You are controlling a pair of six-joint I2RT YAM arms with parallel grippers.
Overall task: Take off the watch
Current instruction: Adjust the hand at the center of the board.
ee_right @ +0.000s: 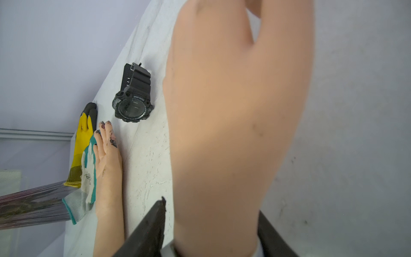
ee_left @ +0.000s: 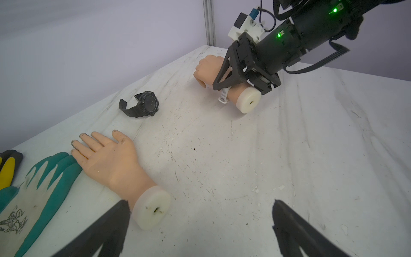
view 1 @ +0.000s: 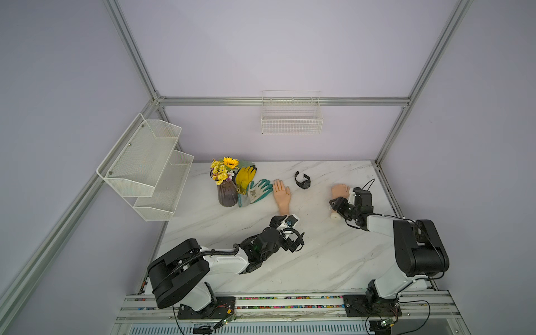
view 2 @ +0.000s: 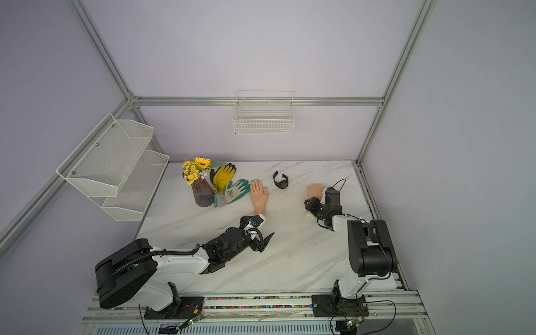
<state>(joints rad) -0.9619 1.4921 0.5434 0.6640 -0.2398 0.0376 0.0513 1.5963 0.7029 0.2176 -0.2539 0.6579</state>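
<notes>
The black watch [view 1: 302, 180] [view 2: 280, 179] lies loose on the marble table [view 1: 319, 255], strap curled, on neither mannequin hand; it also shows in the wrist views [ee_left: 142, 106] [ee_right: 133, 104]. My right gripper [view 1: 336, 207] [ee_right: 211, 207] straddles the wrist of the right mannequin hand [view 1: 340, 191] [ee_left: 209, 69], which wears a thin whitish band [ee_left: 224, 96]. One finger lies against the wrist; a thin strip of table shows beside the other. My left gripper [view 1: 290, 230] [ee_left: 200, 222] stands open and holds nothing, one finger next to the base of the left mannequin hand [view 1: 282, 197] [ee_left: 115, 160].
A vase of flowers [view 1: 227, 194], a yellow glove [view 1: 245, 177] and a teal-and-white glove [view 1: 258, 190] lie left of the left mannequin hand. A wire basket [view 1: 291, 119] hangs on the back wall and a mesh shelf [view 1: 145, 165] on the left wall.
</notes>
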